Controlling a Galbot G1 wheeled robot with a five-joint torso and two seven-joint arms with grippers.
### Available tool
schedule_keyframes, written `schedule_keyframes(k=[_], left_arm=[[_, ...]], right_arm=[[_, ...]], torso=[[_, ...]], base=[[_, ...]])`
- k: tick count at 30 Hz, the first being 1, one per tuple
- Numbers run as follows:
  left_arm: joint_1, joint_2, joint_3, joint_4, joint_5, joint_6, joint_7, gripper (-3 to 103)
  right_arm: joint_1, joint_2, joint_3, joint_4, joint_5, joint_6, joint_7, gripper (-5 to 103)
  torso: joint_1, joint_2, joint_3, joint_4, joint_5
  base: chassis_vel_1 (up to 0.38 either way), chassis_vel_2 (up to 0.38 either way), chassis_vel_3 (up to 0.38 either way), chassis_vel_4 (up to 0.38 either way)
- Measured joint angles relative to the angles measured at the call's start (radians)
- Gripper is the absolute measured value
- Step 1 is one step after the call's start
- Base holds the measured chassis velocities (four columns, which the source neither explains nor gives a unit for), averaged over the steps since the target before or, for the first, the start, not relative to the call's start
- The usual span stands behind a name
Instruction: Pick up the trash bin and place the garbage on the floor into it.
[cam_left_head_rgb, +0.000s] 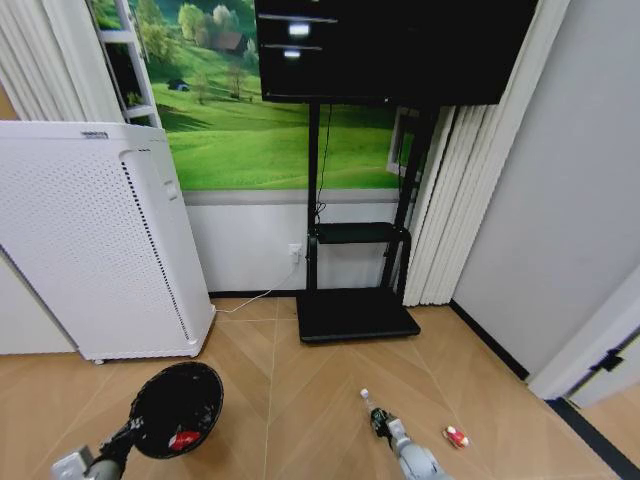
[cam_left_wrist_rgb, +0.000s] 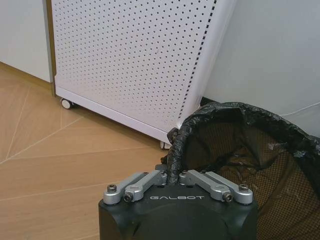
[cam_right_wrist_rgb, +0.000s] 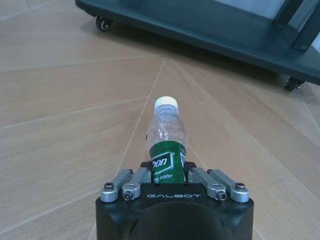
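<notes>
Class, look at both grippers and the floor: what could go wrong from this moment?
1. The left gripper pinches only the bin by its bagged rim; the bin could tilt or slip, spilling the red piece inside.
2. The right gripper holds the bottle low on its label; it could twist loose.
3. A red-and-white wrapper lies on the floor and could be missed.
</notes>
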Motion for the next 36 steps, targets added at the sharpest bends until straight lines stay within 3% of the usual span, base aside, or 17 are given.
schedule_keyframes(k=[4, 6, 9, 11, 13, 18, 22, 28, 29, 31, 32, 34, 35, 36], left_arm=[[-0.015, 0.011, 0.02, 0.003, 0.005, 0.0, 0.0, 5], [-0.036, 0.029, 0.045, 0.005, -0.005, 0.005, -0.002, 5], [-0.046, 0.04, 0.06, 0.0, -0.021, 0.014, -0.003, 5], [-0.07, 0.061, 0.08, -0.002, -0.026, 0.023, 0.002, 5], [-0.074, 0.061, 0.083, -0.003, -0.027, 0.026, 0.002, 5], [-0.094, 0.073, 0.104, -0.005, -0.034, 0.034, 0.001, 4], [-0.126, 0.09, 0.146, 0.018, -0.038, 0.04, 0.002, 4], [-0.28, 0.194, 0.386, 0.119, -0.03, 0.046, 0.055, 4], [-0.28, 0.194, 0.386, 0.119, -0.03, 0.046, 0.055, 4], [-0.384, 0.219, 0.537, 0.188, -0.009, 0.028, 0.088, 4], [-0.384, 0.219, 0.537, 0.188, -0.009, 0.028, 0.088, 4], [-0.481, 0.216, 0.667, 0.239, 0.007, 0.021, 0.12, 4], [-0.481, 0.216, 0.667, 0.239, 0.007, 0.021, 0.12, 4], [-0.535, 0.211, 0.734, 0.263, 0.015, 0.013, 0.134, 4]], right_arm=[[-0.043, -0.033, 0.011, 0.1, 0.074, 0.022, -0.035, 23], [-0.11, -0.069, 0.023, 0.253, 0.186, 0.104, -0.091, 23], [-0.148, -0.084, 0.032, 0.339, 0.251, 0.118, -0.104, 23], [-0.208, -0.105, 0.036, 0.524, 0.356, 0.1, -0.091, 23], [-0.211, -0.115, 0.023, 0.584, 0.371, 0.091, -0.085, 23], [-0.22, -0.154, 0.0, 0.697, 0.418, 0.074, -0.09, 23], [-0.222, -0.196, -0.024, 0.782, 0.442, 0.07, -0.131, 23], [-0.299, -0.216, -0.006, 0.873, 0.435, 0.147, -0.219, 23], [-0.299, -0.216, -0.006, 0.873, 0.435, 0.147, -0.219, 23], [-0.333, -0.217, 0.005, 0.904, 0.425, 0.192, -0.274, 23], [-0.333, -0.217, 0.005, 0.904, 0.425, 0.192, -0.274, 23], [-0.352, -0.221, 0.005, 0.915, 0.412, 0.217, -0.307, 23], [-0.352, -0.221, 0.005, 0.915, 0.412, 0.217, -0.307, 23], [-0.362, -0.222, 0.003, 0.916, 0.396, 0.231, -0.326, 23]], torso=[[0.0, 0.0, 0.0, 0.0, -0.0001], [0.0, 0.0, 0.0, -0.0006, -0.0004], [0.0, 0.0, 0.0, -0.0001, -0.0003], [0.0, 0.0, 0.0, -0.0013, -0.0004], [0.0, 0.0, 0.0, 0.0006, 0.0], [0.0, 0.0, 0.0, -0.0004, -0.0001], [0.0, 0.0, 0.0, 0.0007, -0.0001], [0.0, 0.0, 0.0, -0.0008, -0.0001], [0.0, 0.0, 0.0, -0.0008, -0.0001], [0.0, 0.0, 0.0, -0.0001, 0.0001], [0.0, 0.0, 0.0, -0.0001, 0.0001], [0.0, 0.0, 0.0, -0.0003, -0.0005], [0.0, 0.0, 0.0, -0.0003, -0.0005], [0.0, 0.0, 0.0, -0.0004, -0.0004]], base=[[0.0, 0.0, 0.0, 0.0], [0.0, 0.0, 0.0, 0.0], [0.0, 0.0, 0.0, 0.0], [0.0, 0.0, 0.0, 0.0], [0.0, 0.0, 0.0, 0.0], [0.0, 0.0, 0.0, 0.0], [0.0, 0.0, 0.0, 0.0], [0.0, 0.0, 0.0, 0.0], [0.0, 0.0, 0.0, 0.0], [0.0, 0.0, 0.0, 0.0], [0.0, 0.0, 0.0, 0.0], [0.0, 0.0, 0.0, 0.0], [0.0, 0.0, 0.0, 0.0], [0.0, 0.0, 0.0, 0.0]])
